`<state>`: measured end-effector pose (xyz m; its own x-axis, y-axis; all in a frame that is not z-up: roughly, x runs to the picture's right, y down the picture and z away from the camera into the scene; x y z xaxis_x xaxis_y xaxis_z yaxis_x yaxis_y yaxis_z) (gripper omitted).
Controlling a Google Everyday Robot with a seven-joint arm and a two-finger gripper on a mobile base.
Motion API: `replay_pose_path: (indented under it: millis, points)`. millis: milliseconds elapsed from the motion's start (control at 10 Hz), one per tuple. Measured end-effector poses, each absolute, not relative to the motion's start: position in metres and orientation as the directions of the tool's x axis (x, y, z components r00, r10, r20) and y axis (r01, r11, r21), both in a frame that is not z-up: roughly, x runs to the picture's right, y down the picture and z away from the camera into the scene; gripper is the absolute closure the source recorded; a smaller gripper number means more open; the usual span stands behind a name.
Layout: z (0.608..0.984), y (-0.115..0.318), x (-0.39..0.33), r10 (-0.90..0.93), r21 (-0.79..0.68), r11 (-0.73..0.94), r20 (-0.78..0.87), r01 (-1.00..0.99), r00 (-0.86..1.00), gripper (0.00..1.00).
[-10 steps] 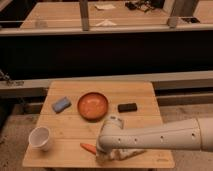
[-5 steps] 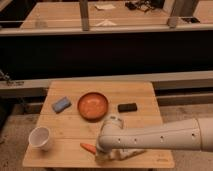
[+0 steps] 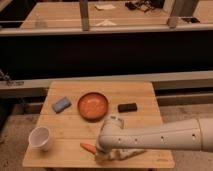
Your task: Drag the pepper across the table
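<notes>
The pepper (image 3: 88,147) is a slim orange vegetable lying on the light wooden table (image 3: 145,100) near its front edge. Only its left part shows; the rest is hidden behind my arm. My gripper (image 3: 101,154) is at the end of the white arm that reaches in from the right, low over the table and right against the pepper's right end.
A round orange bowl (image 3: 93,105) sits mid-table. A blue sponge (image 3: 61,104) lies at the left, a black block (image 3: 127,107) at the right, a white cup (image 3: 40,138) at the front left. A dark ledge and workbenches stand behind the table.
</notes>
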<state>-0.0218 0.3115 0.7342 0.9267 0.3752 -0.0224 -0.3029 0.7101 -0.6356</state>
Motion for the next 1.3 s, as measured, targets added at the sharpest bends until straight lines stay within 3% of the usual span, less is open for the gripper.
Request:
replay_pose_path:
  millis: [1300]
  points:
    - [0.7314, 0.3028, -0.0205, 0.433, -0.626, 0.689, -0.048, -0.365, 0.900, 0.49]
